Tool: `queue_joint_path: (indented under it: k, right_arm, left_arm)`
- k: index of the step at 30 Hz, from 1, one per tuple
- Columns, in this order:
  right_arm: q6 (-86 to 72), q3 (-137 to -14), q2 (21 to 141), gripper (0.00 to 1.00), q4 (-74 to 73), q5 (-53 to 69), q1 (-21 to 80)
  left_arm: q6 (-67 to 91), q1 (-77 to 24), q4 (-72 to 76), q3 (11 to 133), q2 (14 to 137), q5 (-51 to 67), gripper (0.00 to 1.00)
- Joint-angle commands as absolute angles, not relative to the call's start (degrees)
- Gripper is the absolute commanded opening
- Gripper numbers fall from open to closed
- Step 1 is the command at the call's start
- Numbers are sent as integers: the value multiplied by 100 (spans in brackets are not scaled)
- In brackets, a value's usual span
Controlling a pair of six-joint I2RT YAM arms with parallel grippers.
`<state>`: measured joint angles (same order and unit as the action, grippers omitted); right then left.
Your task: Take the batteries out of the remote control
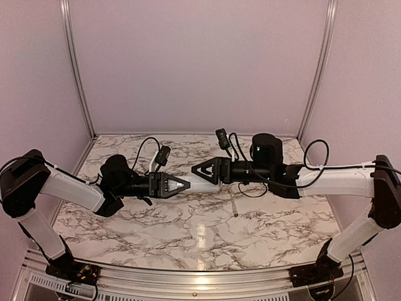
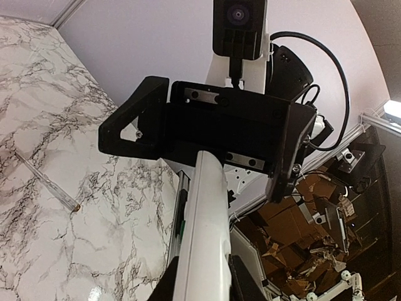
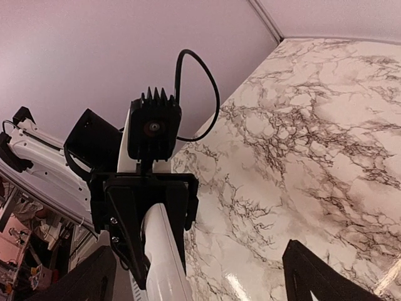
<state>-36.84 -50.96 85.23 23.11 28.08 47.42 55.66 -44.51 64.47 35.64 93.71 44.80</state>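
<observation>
**Marble desk, lilac walls: remote held between the two arms**

The white marble desk sits inside plain lilac walls, and the two arms meet over its middle. The left hand pinches the remote control by one end, so the white bar points right, towards the right hand. In the right wrist view that hand's own fingers stand wide apart at the lower corners, with the remote between them and no contact visible.

The held end of the remote is covered by the left hand. From above, its far end shows just below the right hand's black fingers, only partly covered by them. A dark strip with a green speck runs along one edge of the remote in the left wrist view. What lies inside it cannot be made out.

A thin grey stick lies on the desk nearer than the right hand, faint against the veining.
</observation>
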Motion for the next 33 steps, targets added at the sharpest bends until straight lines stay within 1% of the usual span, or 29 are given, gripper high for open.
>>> queue_joint_path:
  k: [1,3,8,14,21,27,33]
  right_arm:
    - [-3246,-5453,8167,95,1508,2440,4685]
    - [-3104,-5510,8022,98,1219,2193,4685]
    - [-2778,-5477,7582,98,577,1419,4689]
    - [-2755,-5106,7035,98,380,704,4680]
    - [-2896,-4698,6640,98,536,464,4691]
    - [-3181,-4361,6656,99,919,462,4691]
    - [-3309,-4254,6741,98,1142,43,4997]
  left_arm:
    - [5299,-4426,6196,3696,9338,4241,0]
    - [5271,-4394,6158,3671,9358,4192,0]
    - [5273,-4303,6101,3662,9457,4178,0]
    - [5302,-4289,5961,3545,9516,3910,0]
    - [5308,-4286,5841,3358,9509,3634,0]
    - [5304,-4280,5713,3163,9353,3366,0]
    - [5198,-4280,5446,3023,9057,3202,0]
